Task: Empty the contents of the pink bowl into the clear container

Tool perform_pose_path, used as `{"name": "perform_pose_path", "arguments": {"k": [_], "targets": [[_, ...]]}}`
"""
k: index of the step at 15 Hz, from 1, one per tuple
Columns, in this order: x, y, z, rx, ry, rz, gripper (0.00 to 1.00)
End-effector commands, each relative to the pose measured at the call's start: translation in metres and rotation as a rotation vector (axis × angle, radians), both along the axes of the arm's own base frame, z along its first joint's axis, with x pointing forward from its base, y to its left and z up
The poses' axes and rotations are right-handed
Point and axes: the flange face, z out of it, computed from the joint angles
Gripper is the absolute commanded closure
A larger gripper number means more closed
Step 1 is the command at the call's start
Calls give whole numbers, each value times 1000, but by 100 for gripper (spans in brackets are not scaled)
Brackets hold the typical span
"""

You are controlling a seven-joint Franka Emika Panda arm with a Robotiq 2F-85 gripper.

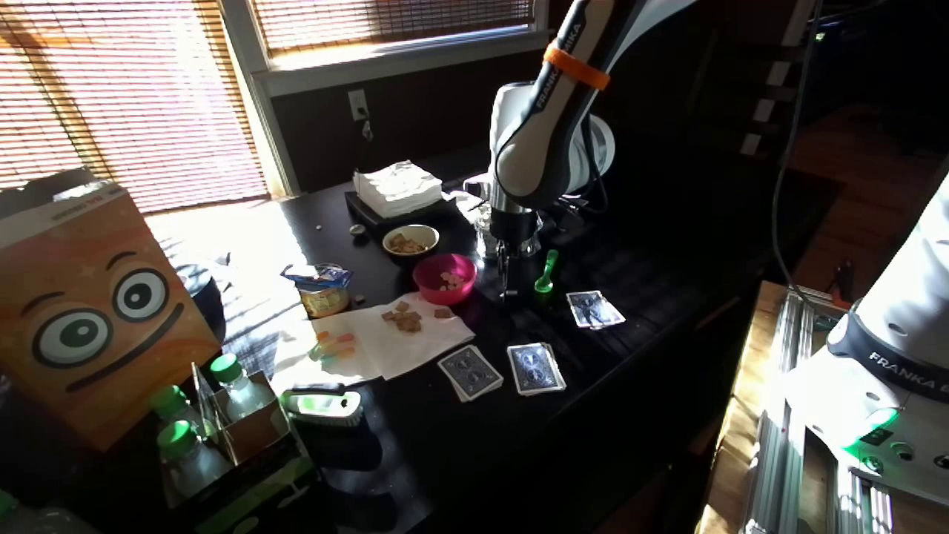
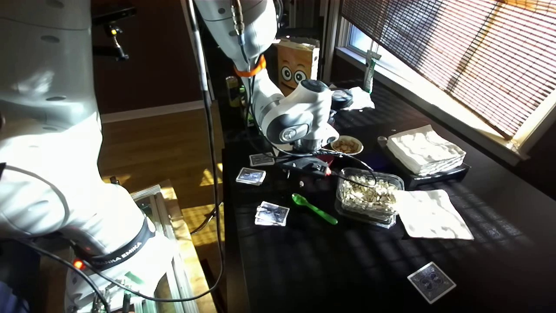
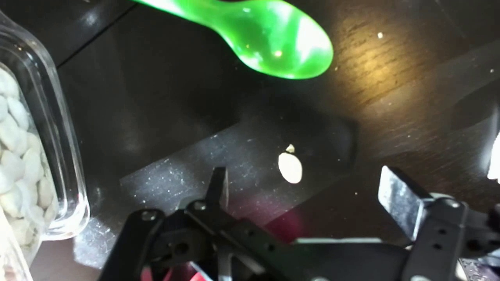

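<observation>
The pink bowl (image 1: 428, 278) stands on the dark table beside a paper napkin, with a few pale pieces inside. In an exterior view the arm hides most of it. A sliver of the pink bowl (image 3: 197, 277) shows at the bottom of the wrist view. The clear container (image 2: 365, 214) is full of pale, seed-like pieces; its wall also shows at the left of the wrist view (image 3: 62, 148). My gripper (image 3: 302, 171) is open and empty, low over the table between bowl and container. In an exterior view, the gripper (image 1: 507, 293) is just beside the pink bowl.
A green spoon (image 2: 316, 209) lies near the container. One pale piece (image 3: 290, 168) lies on the table below the jaws. A pale bowl of crackers (image 1: 410, 241), card stacks (image 1: 535, 368), a napkin stack (image 1: 398, 189) and a yellow-labelled jar (image 1: 324, 300) stand around.
</observation>
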Motion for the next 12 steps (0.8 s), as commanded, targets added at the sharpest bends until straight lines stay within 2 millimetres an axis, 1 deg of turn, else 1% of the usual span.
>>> {"name": "perform_pose_path", "arguments": {"k": [1, 2, 3, 4, 5, 6, 12], "targets": [[3, 3, -9, 7, 26, 19, 0], [2, 5, -10, 8, 29, 21, 1], [2, 6, -12, 9, 31, 23, 6], [2, 7, -13, 10, 32, 24, 14], [2, 7, -13, 11, 33, 25, 29], [2, 8, -14, 11, 33, 26, 39], [6, 7, -10, 5, 23, 32, 81]]}}
